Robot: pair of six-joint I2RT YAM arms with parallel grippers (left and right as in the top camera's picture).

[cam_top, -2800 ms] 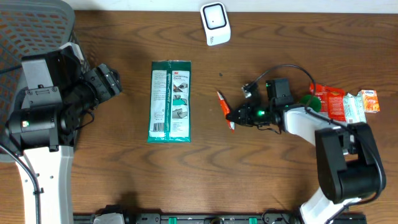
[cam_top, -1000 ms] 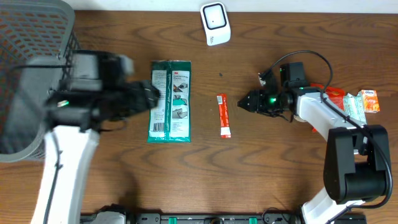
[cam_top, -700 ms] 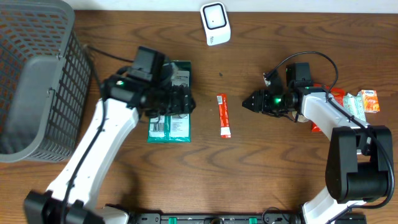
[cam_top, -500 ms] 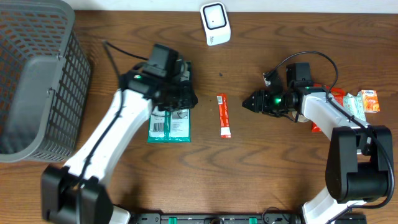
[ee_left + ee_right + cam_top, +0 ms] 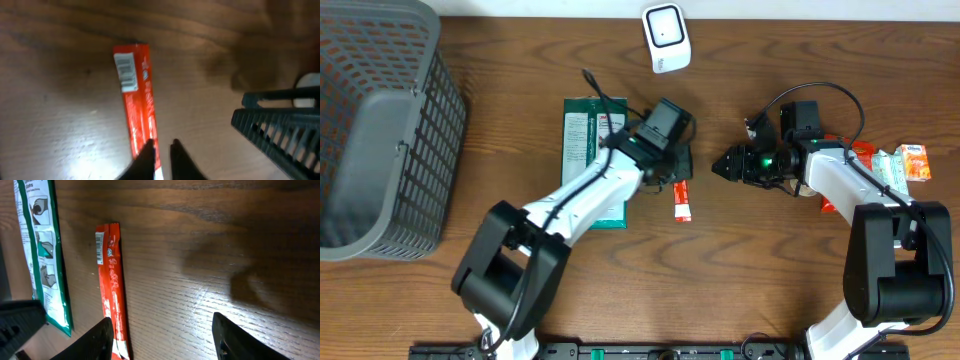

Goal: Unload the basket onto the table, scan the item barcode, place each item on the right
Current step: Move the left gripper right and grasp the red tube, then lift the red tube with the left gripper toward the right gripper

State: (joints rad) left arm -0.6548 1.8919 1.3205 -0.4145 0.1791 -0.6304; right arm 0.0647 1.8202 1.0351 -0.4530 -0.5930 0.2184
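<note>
Left hand (image 5: 678,175), from above, is nearly shut over one end of the long flat red packet (image 5: 682,205) lying on the brown wooden bench (image 5: 770,290). Its own camera shows only a tiny pinch, so the packet may slip. Right camera: the open, empty right hand (image 5: 165,342) nearby could bump it.

Overhead view looks straight down on the whole table (image 5: 770,300). Both wrist views look down from close range, sharing the red packet (image 5: 137,100) between them.

Slim red sachet (image 5: 139,107), lying flat — barcode (image 5: 126,73) up
</note>
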